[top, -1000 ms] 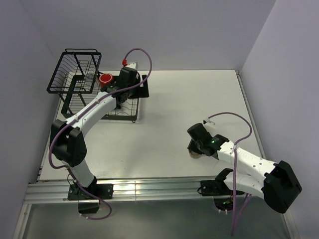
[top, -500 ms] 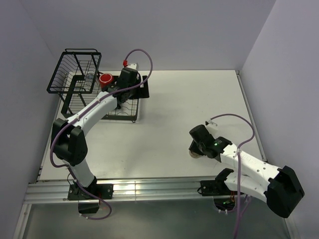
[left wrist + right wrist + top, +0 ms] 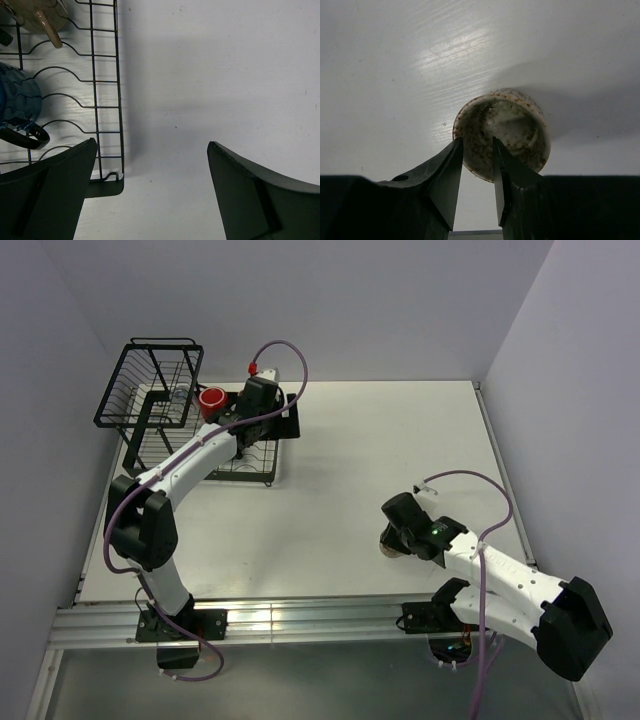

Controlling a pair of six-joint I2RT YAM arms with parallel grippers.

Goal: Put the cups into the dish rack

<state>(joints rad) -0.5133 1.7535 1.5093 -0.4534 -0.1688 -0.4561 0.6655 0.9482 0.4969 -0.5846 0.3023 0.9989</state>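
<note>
Beige cup (image 3: 520, 127) has its near wall between right fingers (image 3: 445, 175) (grip unclear); left fingers (image 3: 55, 185) gape.

White table top (image 3: 380, 460), matte, faint grain, with a soft glare patch (image 3: 450, 50) in the right wrist view. Plain pale lavender-grey walls on three sides: back wall (image 3: 350, 300), left wall (image 3: 40, 390), right wall (image 3: 580, 370). Aluminium rail (image 3: 300, 618) along the near table edge. Dark grey floor (image 3: 320, 685) below. Light even, shadows soft-edged.
</note>
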